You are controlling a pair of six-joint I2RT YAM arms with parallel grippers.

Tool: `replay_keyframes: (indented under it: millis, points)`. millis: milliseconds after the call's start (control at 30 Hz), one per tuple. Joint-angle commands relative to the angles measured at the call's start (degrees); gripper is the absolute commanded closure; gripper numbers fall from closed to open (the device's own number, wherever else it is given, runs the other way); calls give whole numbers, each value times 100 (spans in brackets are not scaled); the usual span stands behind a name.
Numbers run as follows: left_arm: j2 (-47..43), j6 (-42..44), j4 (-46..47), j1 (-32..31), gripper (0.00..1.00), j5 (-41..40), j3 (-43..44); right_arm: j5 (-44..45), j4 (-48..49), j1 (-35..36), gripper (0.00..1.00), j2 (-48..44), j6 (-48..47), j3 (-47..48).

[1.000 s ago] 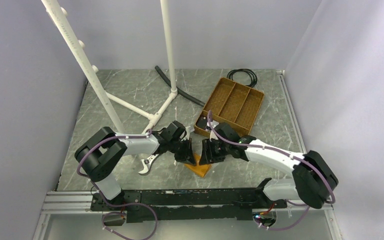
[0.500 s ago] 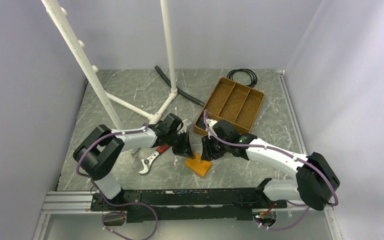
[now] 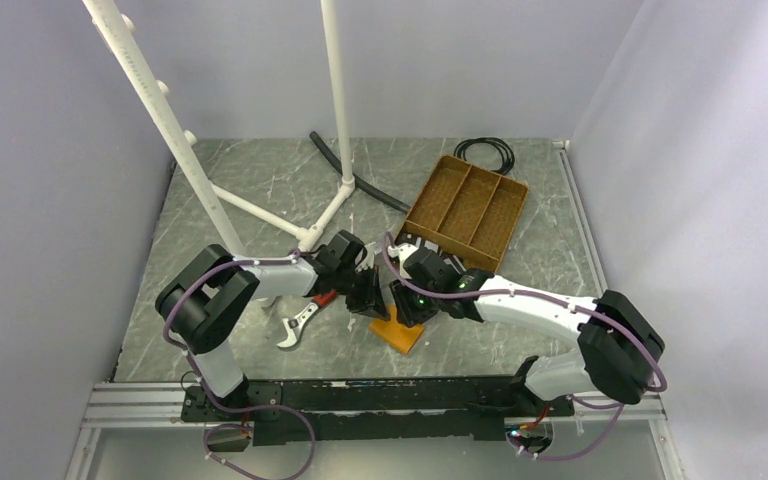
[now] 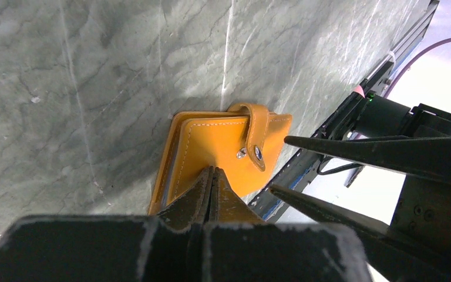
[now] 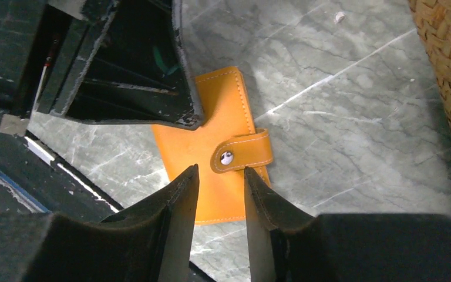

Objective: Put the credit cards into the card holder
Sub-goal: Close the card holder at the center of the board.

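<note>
The card holder [image 3: 398, 334] is an orange wallet lying flat on the table, closed by a snap strap [image 5: 242, 154]. It also shows in both wrist views [image 4: 223, 147] [image 5: 208, 147]. My left gripper [image 3: 368, 300] [image 4: 213, 171] is shut, empty, with its tips down at the holder's cover. My right gripper [image 3: 406, 306] [image 5: 221, 170] stands open over the holder's strap end, one finger on each side of the snap, holding nothing. Some dark flat pieces, possibly the credit cards [image 3: 421, 244], show at the tray's near end, mostly hidden behind my right arm.
A brown divided tray [image 3: 466, 205] stands at the back right, with a black cable [image 3: 485, 152] behind it. A white pipe stand [image 3: 343, 190] and a black hose [image 3: 358, 182] fill the back left. A red-handled adjustable wrench lies left of the holder. The metal rail [image 3: 360, 395] runs along the near edge.
My right gripper has moved left over the card holder, close to the left gripper, and its jaws have narrowed. The left gripper shifted slightly away from the rail and stayed shut.
</note>
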Motion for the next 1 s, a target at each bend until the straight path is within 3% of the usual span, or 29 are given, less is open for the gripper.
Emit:
replay_keyframes:
  millis: [0,200,500,867,967]
  points:
    - [79,7,65,-26,100,-190,-173,320,54,44,64,66,-165,227]
    - [46,14,38,-22,100,-236,-174,234,84,94,68,218,-221,312]
    - [45,15,66,-27,100,-214,-187,249,159,158,67,381,-208,391]
    - [21,15,98,-26,100,-199,-209,319,166,166,84,428,-125,390]
    - [9,15,101,-23,100,-202,-222,371,112,166,82,501,-107,419]
